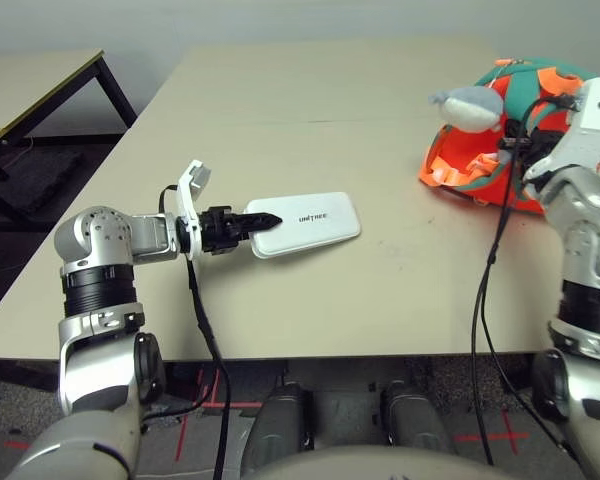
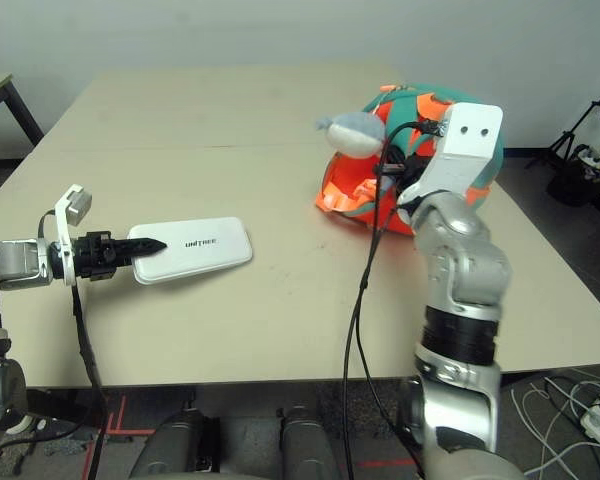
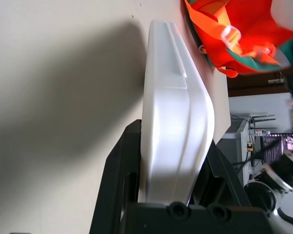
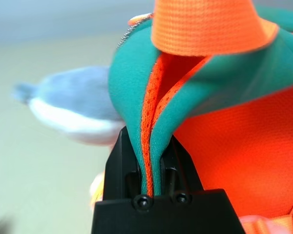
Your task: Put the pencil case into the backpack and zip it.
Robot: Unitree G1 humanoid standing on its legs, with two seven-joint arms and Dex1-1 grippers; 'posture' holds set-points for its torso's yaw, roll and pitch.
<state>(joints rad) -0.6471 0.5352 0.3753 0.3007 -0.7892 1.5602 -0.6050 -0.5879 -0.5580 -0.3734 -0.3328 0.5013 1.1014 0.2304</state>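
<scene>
Left gripper (image 1: 250, 222) clamps case (image 1: 305, 222), left of centre; right gripper (image 4: 158, 168) pinches bag (image 4: 136, 97) edge, upper right. Suggest holding mouth wide, feeding case narrow end first.

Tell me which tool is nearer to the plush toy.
The right one: the right tool grips the backpack's fabric beside the plush toy; the left tool holds the pencil case, farther off.

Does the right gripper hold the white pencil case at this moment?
No, the right gripper is closed on the teal fabric edge of the backpack.
</scene>
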